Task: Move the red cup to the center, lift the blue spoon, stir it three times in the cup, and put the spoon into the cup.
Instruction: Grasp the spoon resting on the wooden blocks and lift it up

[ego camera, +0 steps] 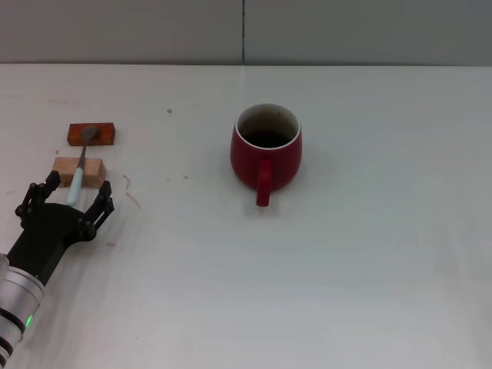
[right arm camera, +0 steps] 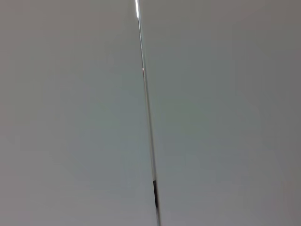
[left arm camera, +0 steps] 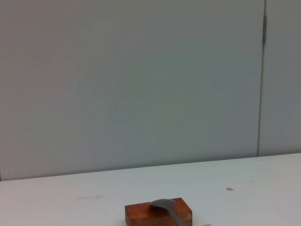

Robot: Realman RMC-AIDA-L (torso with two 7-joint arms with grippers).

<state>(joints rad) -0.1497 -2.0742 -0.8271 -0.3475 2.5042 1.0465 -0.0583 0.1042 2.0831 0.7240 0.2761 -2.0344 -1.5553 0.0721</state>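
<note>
The red cup (ego camera: 266, 151) stands upright near the middle of the white table (ego camera: 369, 254), its handle pointing toward me. The blue spoon (ego camera: 80, 169) lies at the far left, its grey bowl resting on an orange-red block (ego camera: 91, 134) and its light-blue handle on a tan wooden block (ego camera: 78, 172). My left gripper (ego camera: 67, 199) is open, its fingers on either side of the spoon handle's near end, just in front of the tan block. In the left wrist view the spoon's bowl (left arm camera: 164, 207) rests on the orange-red block (left arm camera: 158, 213). The right gripper is out of view.
A grey wall (ego camera: 246, 31) runs behind the table's far edge. The right wrist view shows only the wall with a vertical seam (right arm camera: 148, 117). Small marks speckle the table (ego camera: 131, 196) near the blocks.
</note>
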